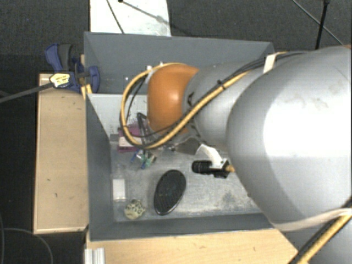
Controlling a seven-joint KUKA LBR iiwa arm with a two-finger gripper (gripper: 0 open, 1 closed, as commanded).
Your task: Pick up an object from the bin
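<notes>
A dark part of my gripper's body (pixel 143 130) shows under the arm's orange cover, over the bin's left middle. Just below it lie a small purple and white thing (pixel 125 144) and a small blue-green thing (pixel 144 159). A black oval brush-like thing (pixel 169 191) lies nearer the front. To its right is a black and white thing with a yellow tip (pixel 210 164).
A white block (pixel 119 190) and a speckled greenish ball (pixel 134 208) sit in the bin's front left corner. The arm covers the bin's back right part and part of its back wall.
</notes>
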